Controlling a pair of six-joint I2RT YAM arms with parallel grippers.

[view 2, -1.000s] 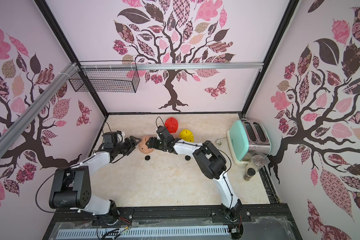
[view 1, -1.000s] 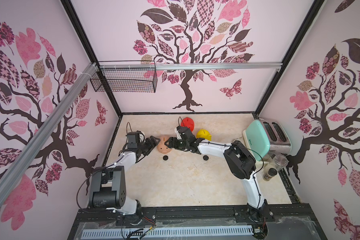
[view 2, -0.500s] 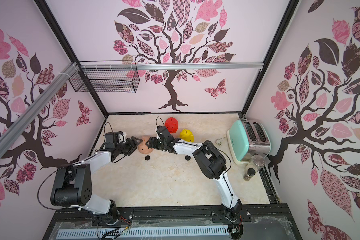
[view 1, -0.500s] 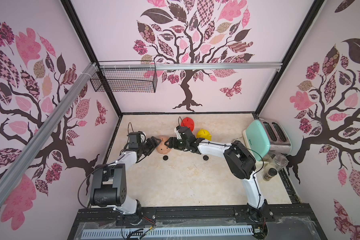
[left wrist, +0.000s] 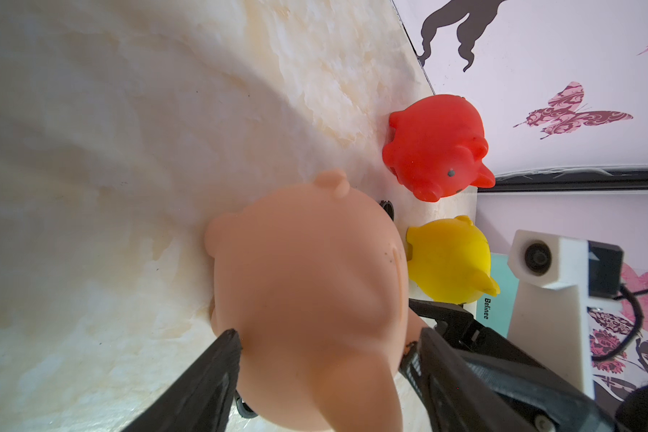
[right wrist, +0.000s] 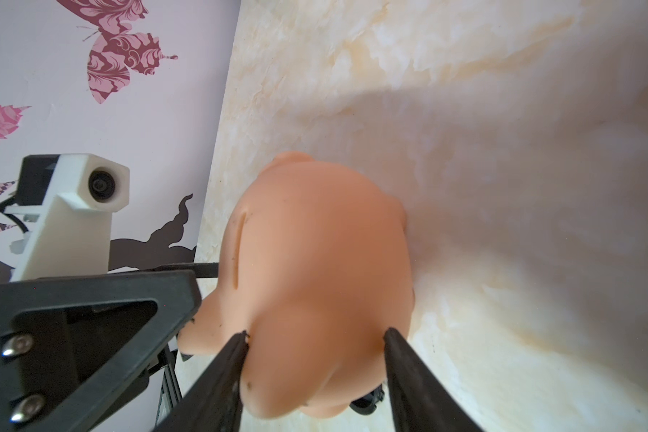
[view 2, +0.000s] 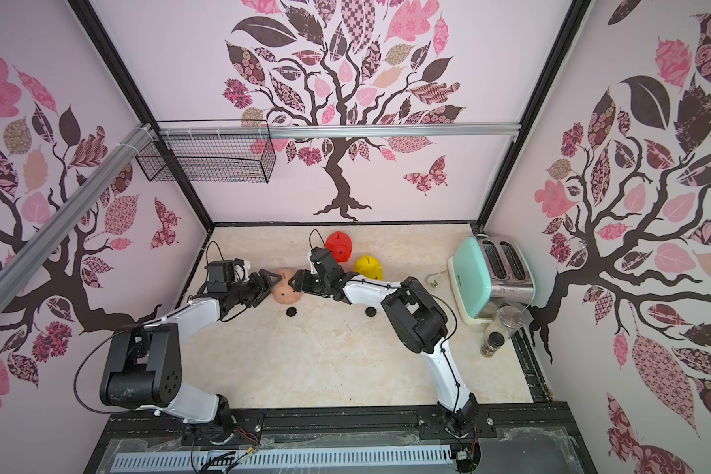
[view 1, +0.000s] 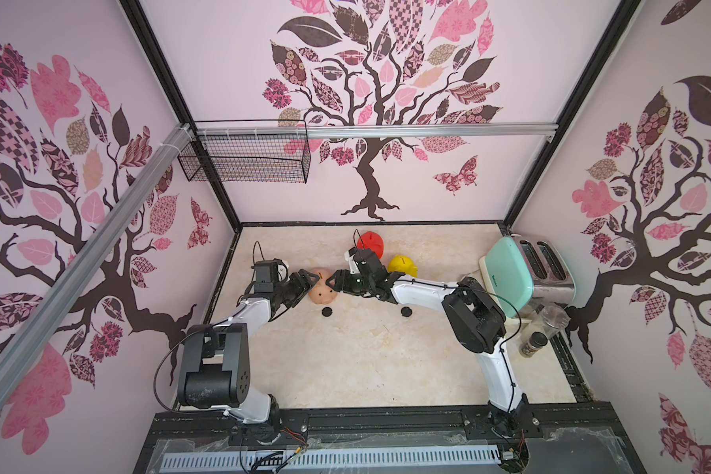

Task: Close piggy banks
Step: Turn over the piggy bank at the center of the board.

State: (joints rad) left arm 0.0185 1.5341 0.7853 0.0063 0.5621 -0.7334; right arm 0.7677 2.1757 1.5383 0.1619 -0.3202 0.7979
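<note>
The peach-pink piggy bank (view 1: 323, 289) (view 2: 285, 290) stands on the marble table between my two grippers. My left gripper (view 1: 310, 282) (left wrist: 328, 336) is at the side of its head, with an ear between the fingers. From the opposite side my right gripper (view 1: 336, 282) (right wrist: 315, 334) is shut on its head end, both fingers touching. Its back coin slot (right wrist: 238, 254) shows. The red piggy bank (view 1: 371, 243) (left wrist: 434, 146) and yellow piggy bank (view 1: 403, 264) (left wrist: 447, 258) stand behind the right wrist. One black plug (view 1: 326, 312) lies just in front of the pink pig.
A second black plug (view 1: 406, 312) lies under the right forearm. The mint-green toaster (view 1: 514, 275) stands at the right edge, with a glass jar (view 1: 553, 320) and a spice bottle (view 1: 532, 344) in front of it. A wire basket (view 1: 247, 160) hangs on the back-left wall.
My right gripper's jaws have narrowed onto the pink pig's head end. The left jaws have narrowed slightly. Both arms stay nearly where they were.
</note>
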